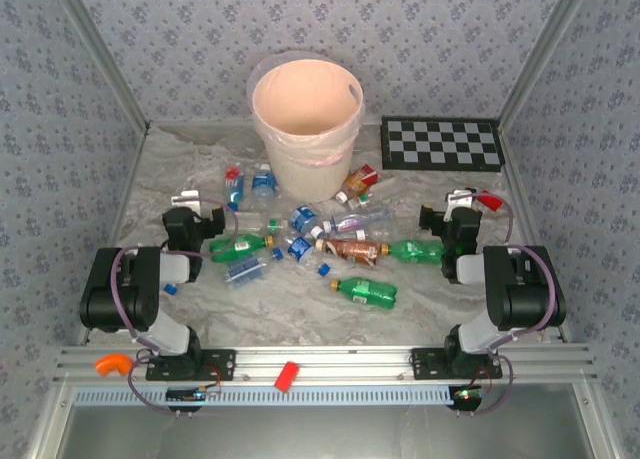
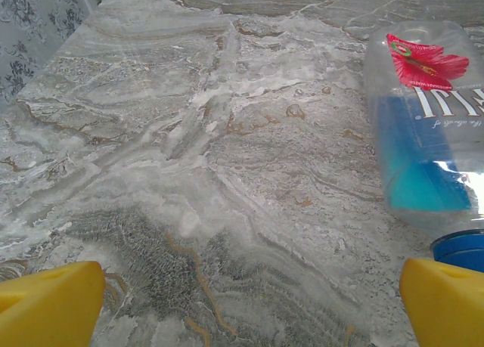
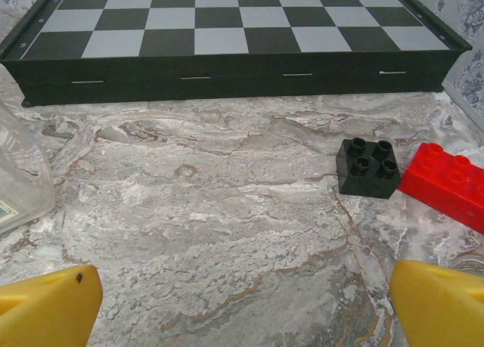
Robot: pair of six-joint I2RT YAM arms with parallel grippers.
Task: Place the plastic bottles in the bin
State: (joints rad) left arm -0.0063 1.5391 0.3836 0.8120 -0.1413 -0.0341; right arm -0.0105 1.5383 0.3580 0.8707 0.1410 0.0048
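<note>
The left end effector (image 2: 242,315) and right end effector (image 3: 243,315) both gape wide, gripping nothing. The plastic bottles (image 1: 350,249) lie scattered on the surface (image 1: 425,304) at mid-frame, outside the bin (image 1: 300,167) standing at upper centre.

A robot test cell in a lab: floral-papered panels (image 1: 60,129) wall in a marble-print tabletop (image 1: 300,314), an aluminium rail (image 1: 350,357) carries the left arm (image 1: 125,289) and right arm (image 1: 515,284), and a chessboard (image 1: 442,144) lies ahead of the right gripper (image 3: 242,302).
</note>
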